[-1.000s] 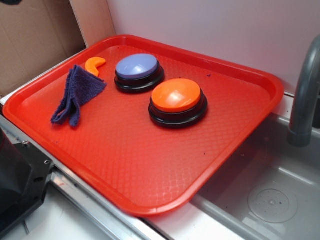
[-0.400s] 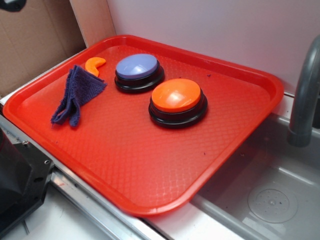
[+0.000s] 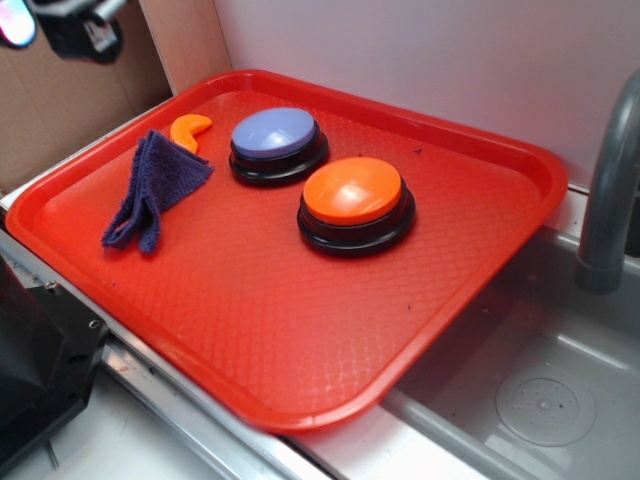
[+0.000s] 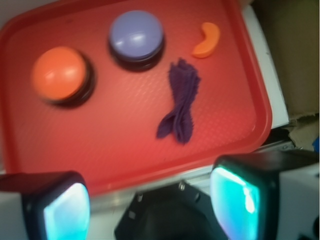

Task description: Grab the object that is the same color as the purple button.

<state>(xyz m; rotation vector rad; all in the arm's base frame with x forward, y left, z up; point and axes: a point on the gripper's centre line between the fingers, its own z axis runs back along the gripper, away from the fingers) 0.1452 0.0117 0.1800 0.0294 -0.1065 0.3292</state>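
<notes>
A dark purple-blue terry rag (image 3: pixel 155 190) (image 4: pixel 181 102) lies crumpled on the left part of the red tray (image 3: pixel 260 330) (image 4: pixel 100 155). The purple button (image 3: pixel 277 142) (image 4: pixel 136 36), lavender dome on a black base, stands just right of it in the exterior view. My gripper (image 3: pixel 65 25) (image 4: pixel 150 207) hangs high at the top left corner, above and behind the rag, touching nothing. In the wrist view its two glowing pads (image 4: pixel 235 200) stand wide apart with nothing between them, so it is open.
An orange-topped button (image 3: pixel 355 200) (image 4: pixel 59 74) stands mid-tray. A small orange crescent piece (image 3: pixel 190 130) (image 4: pixel 207 40) lies by the rag's far end. A steel sink (image 3: pixel 540 390) with a grey faucet (image 3: pixel 610 180) is on the right, cardboard (image 3: pixel 70 110) on the left.
My gripper has come into the exterior view at the top left corner, moving down and right. The rag, the buttons and the crescent have not moved.
</notes>
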